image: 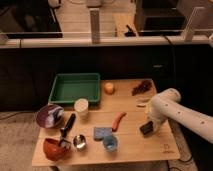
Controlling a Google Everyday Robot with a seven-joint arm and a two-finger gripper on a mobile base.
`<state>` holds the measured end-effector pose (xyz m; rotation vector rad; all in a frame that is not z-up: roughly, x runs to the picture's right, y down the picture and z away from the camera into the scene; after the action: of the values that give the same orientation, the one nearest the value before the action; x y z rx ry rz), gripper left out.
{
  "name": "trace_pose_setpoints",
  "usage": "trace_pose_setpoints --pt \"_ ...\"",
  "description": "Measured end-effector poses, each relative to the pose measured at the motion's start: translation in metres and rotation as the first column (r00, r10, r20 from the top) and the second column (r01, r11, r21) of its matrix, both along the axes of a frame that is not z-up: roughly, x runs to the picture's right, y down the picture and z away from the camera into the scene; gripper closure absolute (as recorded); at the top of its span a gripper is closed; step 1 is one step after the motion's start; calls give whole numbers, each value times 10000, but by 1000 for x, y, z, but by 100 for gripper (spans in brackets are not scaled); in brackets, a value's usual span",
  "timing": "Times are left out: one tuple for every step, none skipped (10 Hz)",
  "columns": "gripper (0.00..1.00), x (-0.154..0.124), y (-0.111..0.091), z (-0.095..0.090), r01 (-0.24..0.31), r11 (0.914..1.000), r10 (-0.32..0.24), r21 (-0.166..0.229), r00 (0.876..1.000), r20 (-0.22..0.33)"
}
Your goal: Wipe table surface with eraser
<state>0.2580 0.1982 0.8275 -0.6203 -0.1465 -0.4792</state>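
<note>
- Eraser (146, 128): small black block at the right side of the counter (135, 150), directly under the arm's tip and apparently on the wood.
- Pincer (148, 125): sits at the eraser; the white arm covers it, so I cannot tell whether it grips or merely presses.
- Left of the pincer: red chilli (118, 121), then blue sponge (102, 132) and blue cup (111, 144).
- Beyond the pincer: pale item (142, 104), dark grapes (141, 87).
- Risk, judged: a leftward stroke would shove the chilli into the sponge and cup.
- Risk, judged: weak hold lets the eraser slip off the near right edge.
</note>
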Motion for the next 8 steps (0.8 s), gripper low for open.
trace_pose_setpoints --pt "69 -14 -2 1 76 10000 -77 42 9998 186" --pt "69 -33 -3 2 144 9998 -148 103 9988 465" --pt "69 -56 -2 0 239 9995 -254 191 9964 803" --pt "69 -73 0 -3 343 9991 -368 258 9936 1063" --pt "69 -88 7 -7 502 9983 -538 309 9898 1319" --pt "69 -99 21 -14 617 9977 -655 292 9863 1515" --pt "69 -103 35 -20 687 9973 -719 254 9851 1562" --pt "69 -104 49 -25 694 9975 -712 166 9846 1595"
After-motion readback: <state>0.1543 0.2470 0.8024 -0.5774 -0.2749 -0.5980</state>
